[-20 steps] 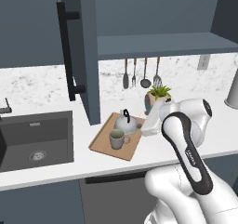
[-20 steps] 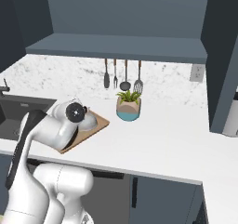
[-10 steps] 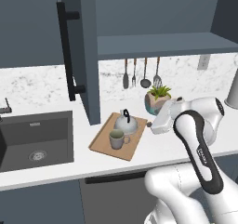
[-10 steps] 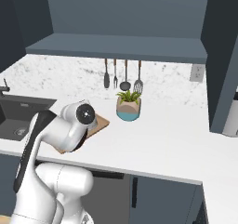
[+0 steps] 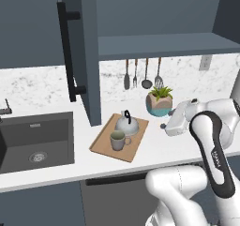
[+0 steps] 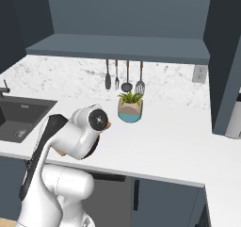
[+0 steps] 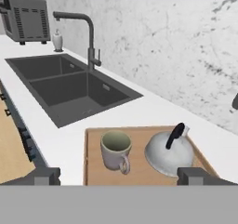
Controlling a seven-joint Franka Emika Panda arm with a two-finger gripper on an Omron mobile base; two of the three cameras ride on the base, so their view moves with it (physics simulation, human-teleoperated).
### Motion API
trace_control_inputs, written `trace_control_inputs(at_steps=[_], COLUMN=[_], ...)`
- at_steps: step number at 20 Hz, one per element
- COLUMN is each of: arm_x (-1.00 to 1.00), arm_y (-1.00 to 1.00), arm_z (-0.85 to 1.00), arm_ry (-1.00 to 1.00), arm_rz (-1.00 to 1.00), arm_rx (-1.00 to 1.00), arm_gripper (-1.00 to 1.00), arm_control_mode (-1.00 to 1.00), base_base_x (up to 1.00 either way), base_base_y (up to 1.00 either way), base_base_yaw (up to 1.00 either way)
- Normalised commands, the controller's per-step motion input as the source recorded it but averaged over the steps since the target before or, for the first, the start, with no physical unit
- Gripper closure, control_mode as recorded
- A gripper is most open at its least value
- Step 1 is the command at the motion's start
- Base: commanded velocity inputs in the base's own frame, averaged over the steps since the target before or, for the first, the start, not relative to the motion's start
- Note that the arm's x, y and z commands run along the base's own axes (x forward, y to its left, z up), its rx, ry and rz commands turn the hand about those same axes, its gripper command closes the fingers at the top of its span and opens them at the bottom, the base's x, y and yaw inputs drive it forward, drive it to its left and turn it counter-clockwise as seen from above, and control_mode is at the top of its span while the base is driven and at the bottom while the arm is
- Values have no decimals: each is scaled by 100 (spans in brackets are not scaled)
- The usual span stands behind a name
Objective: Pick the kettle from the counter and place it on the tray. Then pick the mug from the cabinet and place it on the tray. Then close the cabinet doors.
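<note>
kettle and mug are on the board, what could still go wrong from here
The dark slate-blue cabinet door stands open beside the light-brown wooden tray; swinging it shut with the arm could bump the silver-grey kettle or the greyish-beige mug. The open gripper sits high above the counter, in front of the teal-and-tan plant pot, so moving towards the door might clip it.
</note>
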Motion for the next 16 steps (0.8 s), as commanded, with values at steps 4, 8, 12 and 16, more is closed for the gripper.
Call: trace_control_inputs(at_steps=[4,8,12,16], arm_x=[-14,-7,-12,-25], arm_y=[-36,-32,-39,-55], arm_z=[0,0,0,0], arm_ry=[0,0,0,0], arm_rz=[-3,-1,0,-1], arm_rx=[0,0,0,2], arm_gripper=[-100,-100,-100,-100], arm_control_mode=[-100,-100,-100,-100], base_base_x=[0,0,0,0], base_base_y=[0,0,0,0], base_base_yaw=[0,0,0,0])
